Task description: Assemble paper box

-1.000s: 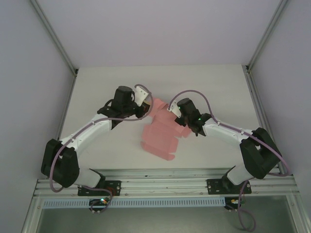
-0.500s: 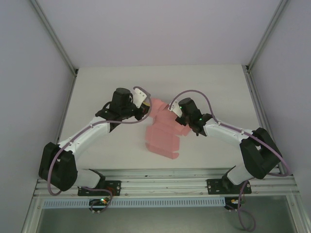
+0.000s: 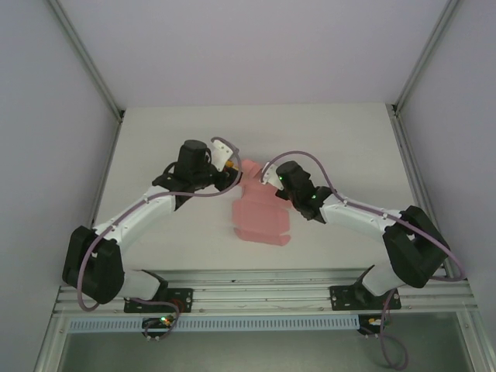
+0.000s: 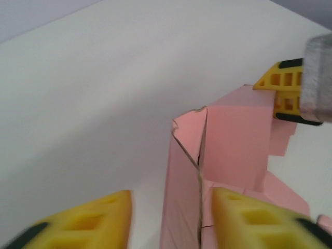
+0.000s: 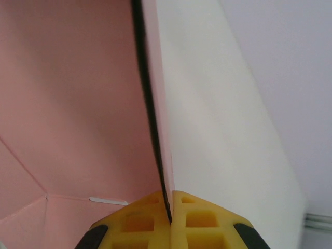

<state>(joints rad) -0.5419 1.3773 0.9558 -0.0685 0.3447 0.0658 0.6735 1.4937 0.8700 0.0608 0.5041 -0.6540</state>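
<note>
Table (image 3: 325, 132): white and matte. It is closed in by pale walls on three sides.

Rail (image 3: 263, 298): a metal frame along the near edge of the table, carrying both arm bases.

Left arm (image 3: 139, 213): white links with black joints. It reaches from the near left corner toward the middle of the table.

Right arm (image 3: 364, 217): built the same way. It reaches from the near right corner inward, so the two wrists face each other.

Paper box (image 3: 260, 217): thin pale pink card, creased and partly folded, near the middle of the table between the two wrists. Its near panels lie flat on the surface. At the far end, the left wrist view shows panels (image 4: 233, 135) standing upright and meeting at a corner. The right wrist view shows the inner face of one raised panel (image 5: 78, 104).

Left gripper (image 3: 231, 165): its jaws stand apart (image 4: 171, 207). The upright edge of the card rises in the gap between the yellow fingers (image 4: 88, 225), and the jaws are not closed on it.

Right gripper (image 3: 271, 177): its jaws are pressed together (image 5: 170, 207) on the thin edge of a raised panel. The card is pinched between the yellow fingers (image 5: 199, 207). From the left wrist, both of these fingers show at the upper right edge of the upright panels.
</note>
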